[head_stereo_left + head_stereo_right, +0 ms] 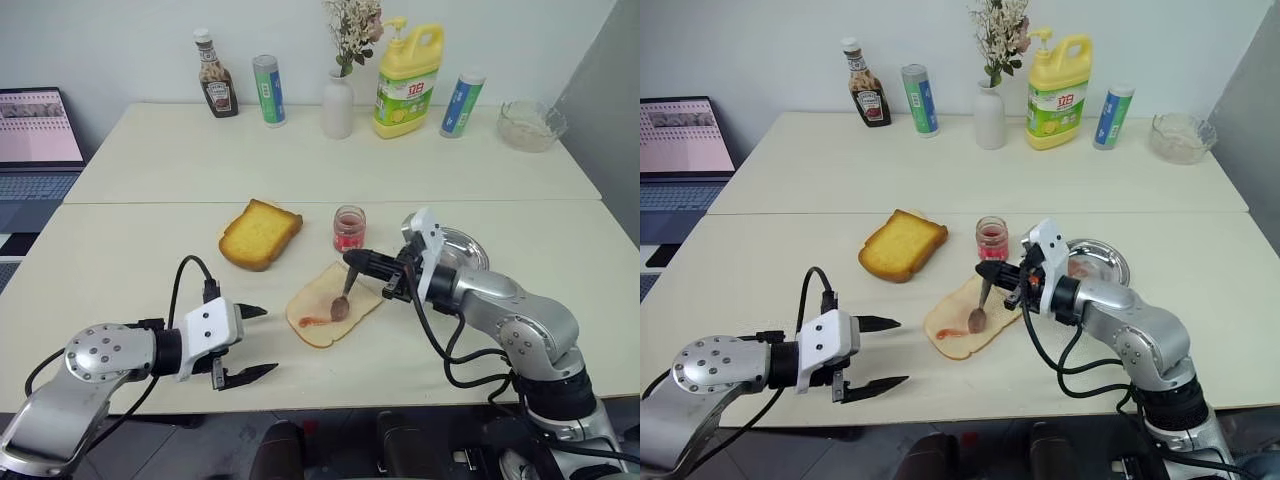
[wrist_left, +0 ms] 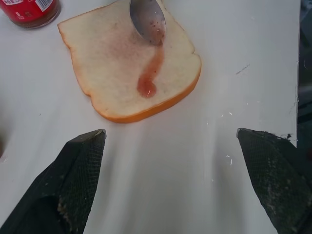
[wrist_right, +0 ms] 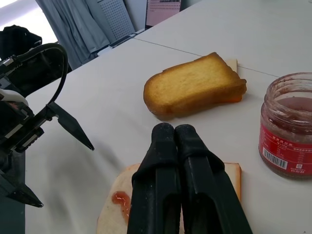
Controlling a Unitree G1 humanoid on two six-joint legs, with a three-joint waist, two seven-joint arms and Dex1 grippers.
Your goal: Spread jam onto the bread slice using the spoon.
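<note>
The bread slice (image 1: 318, 318) lies flat on the table in front of me, with a red jam streak (image 2: 151, 73) across it. My right gripper (image 1: 358, 262) is shut on the spoon (image 1: 343, 295) by its handle. The spoon hangs down with its bowl (image 2: 147, 19) resting on the bread. The open jam jar (image 1: 349, 229) stands just behind the bread, beside the right gripper. My left gripper (image 1: 265, 342) is open and empty, low over the table to the left of the bread, and it touches nothing.
A thick golden toast (image 1: 260, 233) lies behind and left of the bread. A round steel dish (image 1: 462, 246) sits behind my right wrist. Along the far edge stand a ketchup bottle (image 1: 214, 88), a vase (image 1: 338, 104), a yellow jug (image 1: 409, 80) and a glass bowl (image 1: 532, 125). A laptop (image 1: 36, 140) is at left.
</note>
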